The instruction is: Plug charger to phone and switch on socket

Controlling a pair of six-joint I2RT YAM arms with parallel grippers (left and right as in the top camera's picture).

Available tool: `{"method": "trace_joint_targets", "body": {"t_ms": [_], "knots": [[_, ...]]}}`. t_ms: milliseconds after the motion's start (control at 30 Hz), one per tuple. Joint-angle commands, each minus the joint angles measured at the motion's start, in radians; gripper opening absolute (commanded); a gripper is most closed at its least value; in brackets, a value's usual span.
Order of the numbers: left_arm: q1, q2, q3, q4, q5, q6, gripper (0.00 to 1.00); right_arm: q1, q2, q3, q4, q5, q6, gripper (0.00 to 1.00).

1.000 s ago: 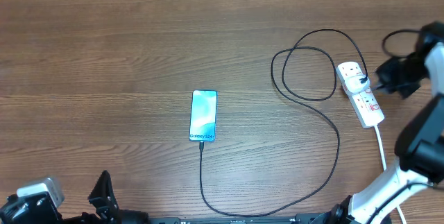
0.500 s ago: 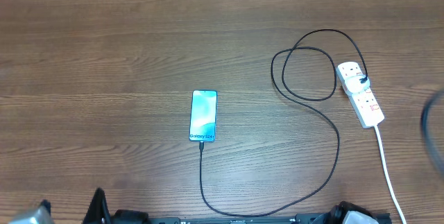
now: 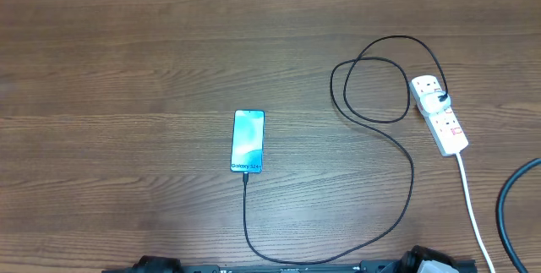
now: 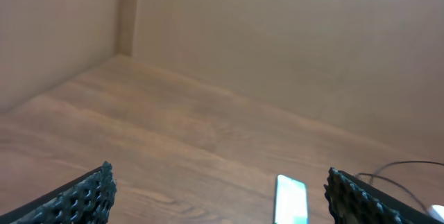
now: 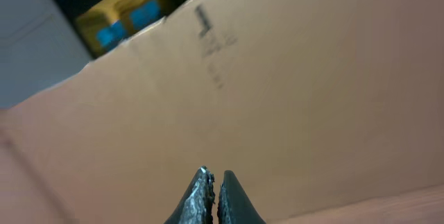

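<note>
Jaws of the left gripper (image 4: 219,179) stand wide apart, empty, knobbly black fingers (image 4: 83,200) framing the slim glossy phone (image 4: 291,200), which lies flat on the grained wooden table (image 3: 127,70) well ahead. Right gripper (image 5: 214,182) is pinched together, empty, facing cardboard (image 5: 312,99). The thin black charger (image 3: 245,210) loops from phone to the white oblong socket (image 3: 439,112).

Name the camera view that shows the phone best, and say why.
Overhead: the phone lies whole and screen-up, the charger cable at its near end. The left wrist view catches only part of it at the bottom edge. The right wrist view shows none of it.
</note>
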Motion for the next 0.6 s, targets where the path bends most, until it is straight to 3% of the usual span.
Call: {"method": "trace_joint_targets", "body": {"t_ms": [0, 233, 567], "knots": [[0.062, 0.004, -0.016, 0.006, -0.021, -0.013, 1.0, 0.073, -0.005, -0.017, -0.007, -0.034, -0.053, 0.06], [0.203, 0.002, -0.018, 0.006, 0.002, -0.013, 1.0, 0.146, -0.097, -0.106, 0.007, 0.0, -0.081, 0.06], [0.208, 0.002, -0.018, 0.007, 0.002, -0.014, 1.0, 0.131, -0.401, -0.264, -0.02, -0.001, -0.143, 0.07]]}}
